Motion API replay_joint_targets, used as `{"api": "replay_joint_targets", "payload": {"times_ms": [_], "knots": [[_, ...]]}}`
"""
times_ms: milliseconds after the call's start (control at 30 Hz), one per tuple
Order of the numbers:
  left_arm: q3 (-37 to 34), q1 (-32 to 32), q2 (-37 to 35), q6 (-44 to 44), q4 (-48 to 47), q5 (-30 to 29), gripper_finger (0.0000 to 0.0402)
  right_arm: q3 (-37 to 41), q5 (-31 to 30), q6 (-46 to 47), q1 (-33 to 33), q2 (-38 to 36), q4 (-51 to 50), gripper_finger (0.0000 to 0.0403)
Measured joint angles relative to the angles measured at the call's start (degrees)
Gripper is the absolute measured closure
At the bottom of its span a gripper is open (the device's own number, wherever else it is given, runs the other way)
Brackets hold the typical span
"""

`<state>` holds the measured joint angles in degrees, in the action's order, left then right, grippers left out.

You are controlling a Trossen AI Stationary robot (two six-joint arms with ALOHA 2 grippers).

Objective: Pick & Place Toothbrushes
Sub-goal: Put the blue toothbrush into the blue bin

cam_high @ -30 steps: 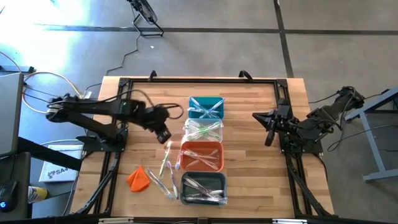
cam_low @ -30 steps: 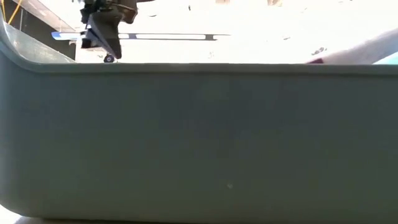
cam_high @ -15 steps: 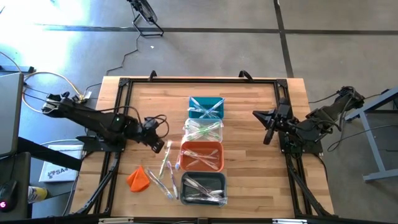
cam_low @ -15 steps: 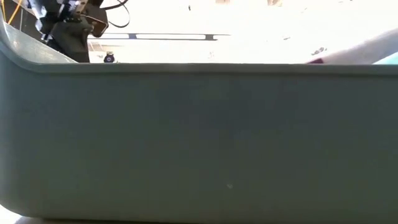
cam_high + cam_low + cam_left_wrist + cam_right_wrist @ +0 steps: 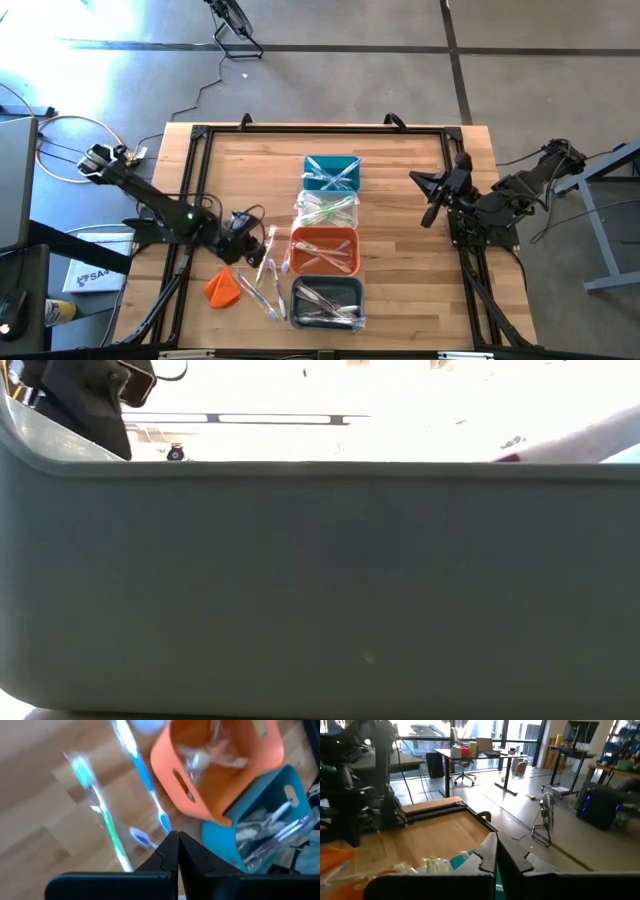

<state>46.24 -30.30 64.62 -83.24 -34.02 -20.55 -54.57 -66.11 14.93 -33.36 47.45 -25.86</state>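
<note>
The left pincer [image 5: 252,243], pressed together with nothing in it, sits low over the loose toothbrushes [image 5: 265,268] lying on the table [image 5: 400,290] beside the orange bin [image 5: 324,251]. More toothbrushes fill the four bins. Far off, the right pincer [image 5: 428,217] waits pressed together too.

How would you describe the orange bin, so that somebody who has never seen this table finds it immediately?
On the wooden table, four small bins stand in one column near the middle. The orange bin is third from the far end, between the clear bin and the grey bin. Only it is orange, unlike the crumpled orange cloth further left.
</note>
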Motion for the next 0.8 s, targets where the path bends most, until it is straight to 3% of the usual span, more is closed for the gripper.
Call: {"api": "replay_joint_targets", "payload": {"times_ms": [433,800], "knots": [[0.7,-7.3,12.6,-17.4,1.5,5.3,0.0401,0.0,0.0,-3.4,0.0,-0.3,0.0,0.0401],[0.7,-7.2,14.5,-17.8,2.5,6.3,0.0401,0.0,0.2,-3.2,0.0,-0.3,0.3,0.0401]]}}
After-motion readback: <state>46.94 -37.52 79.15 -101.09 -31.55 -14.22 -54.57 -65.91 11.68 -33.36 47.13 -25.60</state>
